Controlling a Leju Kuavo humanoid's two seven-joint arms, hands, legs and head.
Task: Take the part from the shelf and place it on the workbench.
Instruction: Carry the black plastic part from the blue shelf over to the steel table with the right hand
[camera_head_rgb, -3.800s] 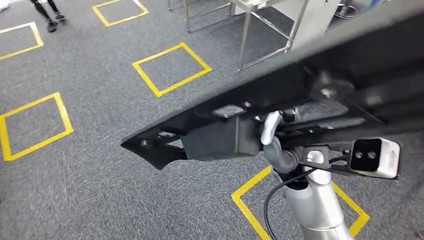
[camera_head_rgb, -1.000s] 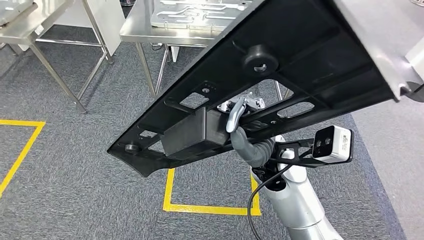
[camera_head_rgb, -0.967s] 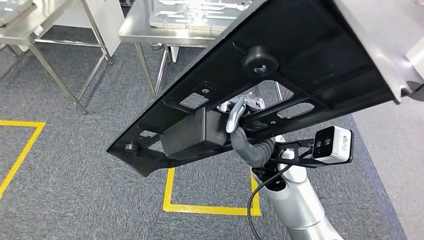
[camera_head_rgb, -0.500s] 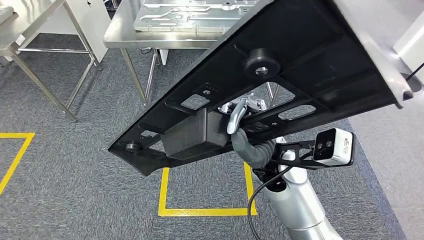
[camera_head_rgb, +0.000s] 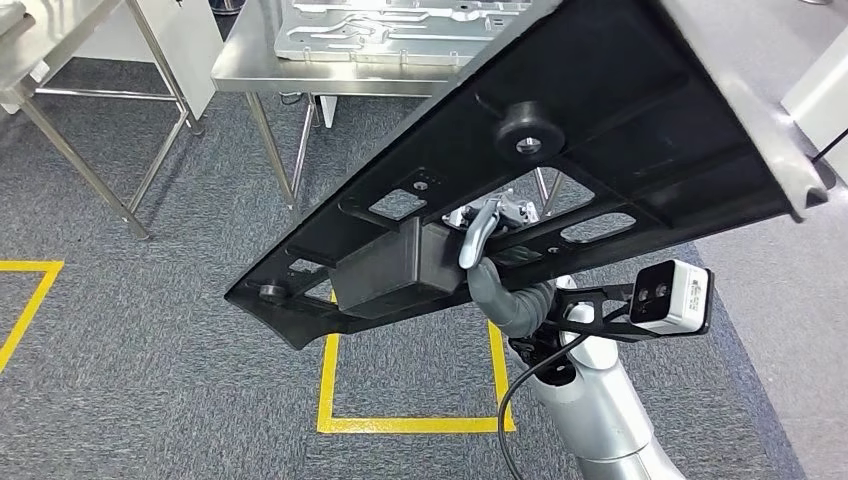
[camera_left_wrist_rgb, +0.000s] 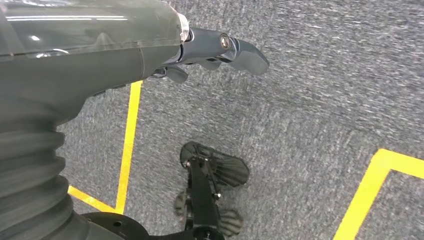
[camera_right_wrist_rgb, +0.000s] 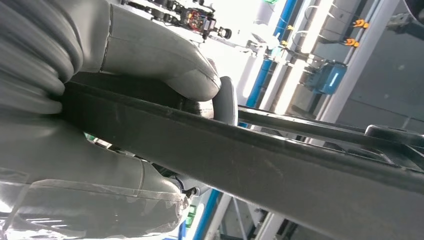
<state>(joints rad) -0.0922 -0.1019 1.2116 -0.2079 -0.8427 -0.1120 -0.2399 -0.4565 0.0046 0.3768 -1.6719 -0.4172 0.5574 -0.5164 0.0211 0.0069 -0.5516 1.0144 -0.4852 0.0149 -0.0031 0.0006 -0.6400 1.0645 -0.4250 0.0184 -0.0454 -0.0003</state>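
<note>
Long black part (camera_head_rgb: 560, 150), tilted, aloft

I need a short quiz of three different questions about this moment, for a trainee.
1. True or false: the right hand grips the black part.
2. What lies on the steel workbench? A) silver metal plates B) a red box C) nothing
3. Fill in: the left hand holds ____.

Key: 1 true. 2 A, silver metal plates. 3 nothing; it hangs over the grey carpet.

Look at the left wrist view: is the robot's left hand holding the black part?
No, the left hand hangs over grey carpet with nothing in its fingers.
</note>
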